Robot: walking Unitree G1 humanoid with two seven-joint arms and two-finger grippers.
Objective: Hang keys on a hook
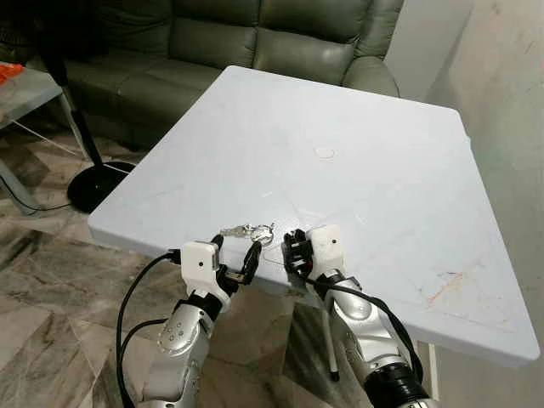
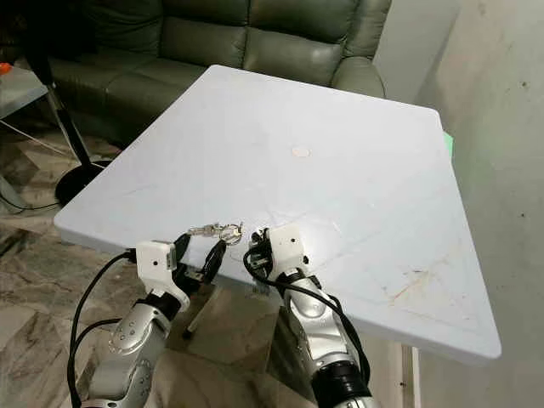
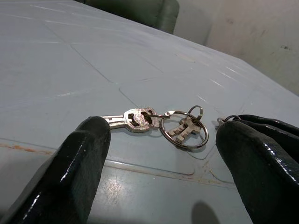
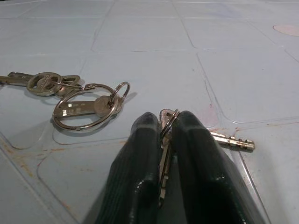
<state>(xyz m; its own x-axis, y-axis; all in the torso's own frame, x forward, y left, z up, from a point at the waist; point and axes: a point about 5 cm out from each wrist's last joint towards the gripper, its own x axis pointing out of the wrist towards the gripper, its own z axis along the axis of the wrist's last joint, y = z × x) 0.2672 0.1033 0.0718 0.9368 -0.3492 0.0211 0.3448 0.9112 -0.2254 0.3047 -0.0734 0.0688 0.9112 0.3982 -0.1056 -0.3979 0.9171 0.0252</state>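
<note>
Keys (image 3: 161,125) lie between left gripper (image 3: 163,158) fingers; right gripper (image 4: 164,140) pinches one key

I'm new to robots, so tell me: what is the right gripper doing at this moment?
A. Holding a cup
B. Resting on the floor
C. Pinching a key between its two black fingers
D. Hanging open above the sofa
C: in the right wrist view the right gripper has its fingers closed on a key at the near edge of the white table, beside the key ring.
</note>
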